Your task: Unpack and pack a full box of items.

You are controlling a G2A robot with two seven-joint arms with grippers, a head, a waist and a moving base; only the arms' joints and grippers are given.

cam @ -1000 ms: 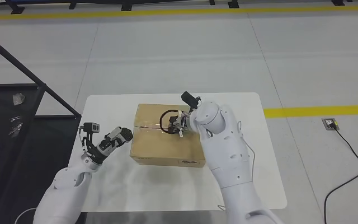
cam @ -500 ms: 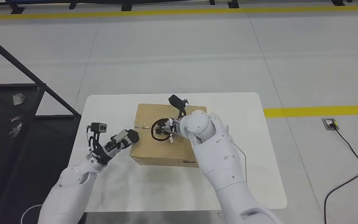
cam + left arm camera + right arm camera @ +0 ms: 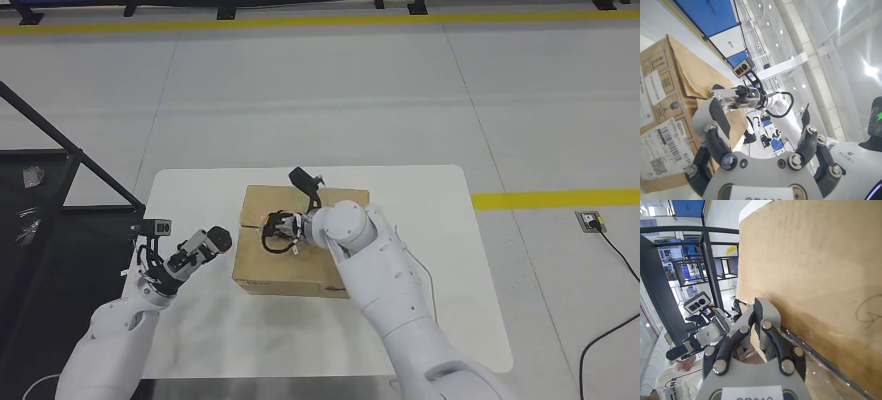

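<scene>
A closed brown cardboard box sits in the middle of the white table. My right gripper lies low over the box's top seam near its left end, shut on a strip of clear tape that runs along the seam. The left wrist view shows crumpled tape bunched at the right gripper above the box. My left gripper hovers just left of the box, open and holding nothing, its jaws spread wide. The box top is plain cardboard.
A black metal frame and a dark mat stand left of the table. Bare table surface lies right of the box and along the front edge. A yellow floor line runs off to the right.
My right gripper has slid leftward along the box's top seam, from near the middle to the left end. The left gripper moved towards the box and back a little.
</scene>
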